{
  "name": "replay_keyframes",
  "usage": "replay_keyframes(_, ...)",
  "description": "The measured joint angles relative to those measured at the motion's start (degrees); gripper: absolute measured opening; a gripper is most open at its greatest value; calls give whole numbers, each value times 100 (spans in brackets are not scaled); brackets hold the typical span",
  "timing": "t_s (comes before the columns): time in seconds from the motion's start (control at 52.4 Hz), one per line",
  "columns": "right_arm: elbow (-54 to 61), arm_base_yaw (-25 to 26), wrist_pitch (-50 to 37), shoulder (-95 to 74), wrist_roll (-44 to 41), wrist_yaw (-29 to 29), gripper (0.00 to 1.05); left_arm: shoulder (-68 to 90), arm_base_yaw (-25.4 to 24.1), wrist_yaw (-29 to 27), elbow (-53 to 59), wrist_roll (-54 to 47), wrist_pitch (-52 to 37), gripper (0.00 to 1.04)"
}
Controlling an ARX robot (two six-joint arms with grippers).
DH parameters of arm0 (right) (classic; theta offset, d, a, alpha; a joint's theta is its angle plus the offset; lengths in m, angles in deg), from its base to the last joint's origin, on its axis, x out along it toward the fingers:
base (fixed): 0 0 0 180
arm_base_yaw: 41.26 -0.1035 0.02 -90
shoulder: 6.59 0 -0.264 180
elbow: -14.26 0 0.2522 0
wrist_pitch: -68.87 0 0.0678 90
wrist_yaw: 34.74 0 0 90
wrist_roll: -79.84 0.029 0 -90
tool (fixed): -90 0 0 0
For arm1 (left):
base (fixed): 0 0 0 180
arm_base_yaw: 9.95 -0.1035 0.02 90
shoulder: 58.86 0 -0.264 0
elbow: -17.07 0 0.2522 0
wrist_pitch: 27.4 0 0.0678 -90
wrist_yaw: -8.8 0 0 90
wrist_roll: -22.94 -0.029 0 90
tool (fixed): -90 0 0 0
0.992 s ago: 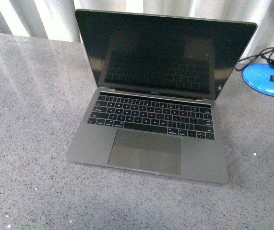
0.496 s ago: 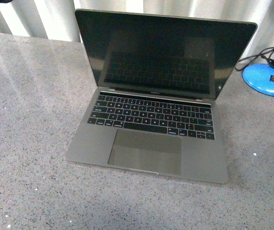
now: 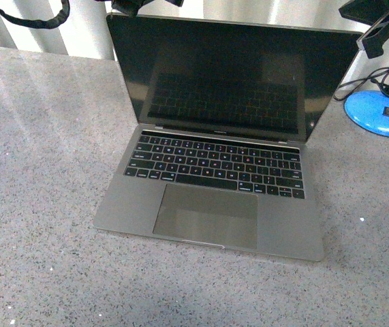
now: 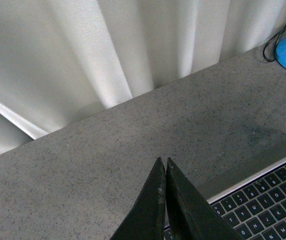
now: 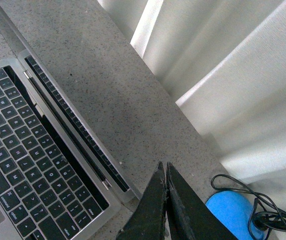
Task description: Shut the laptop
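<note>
The space-grey laptop stands open on the grey speckled table, its black screen upright and tilted back, keyboard and trackpad facing me. My left gripper is shut and empty, high behind the screen's top left corner; its arm shows at the top of the front view. My right gripper is shut and empty, above the screen's top right corner; its arm shows in the front view. The left wrist view shows the keyboard. The right wrist view shows the keyboard and hinge.
A blue round base with black cables sits on the table to the right of the laptop; it also shows in the right wrist view. White curtains hang behind the table's far edge.
Both arms have come into the front view at the top, the left one by the screen's top left corner and the right one by its top right corner. The laptop has not moved.
</note>
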Motion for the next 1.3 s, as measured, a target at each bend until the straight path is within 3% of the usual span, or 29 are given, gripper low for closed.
replay_keyframes(0.439, -472, -164, 59, -437, 57, -22, 1, 319, 4, 122, -328, -170, 280, 4)
replay_keyframes(1.297, -90, -166, -101, -407, 151, 4, 1, 345, 37, 109, -85, -17, 63, 4)
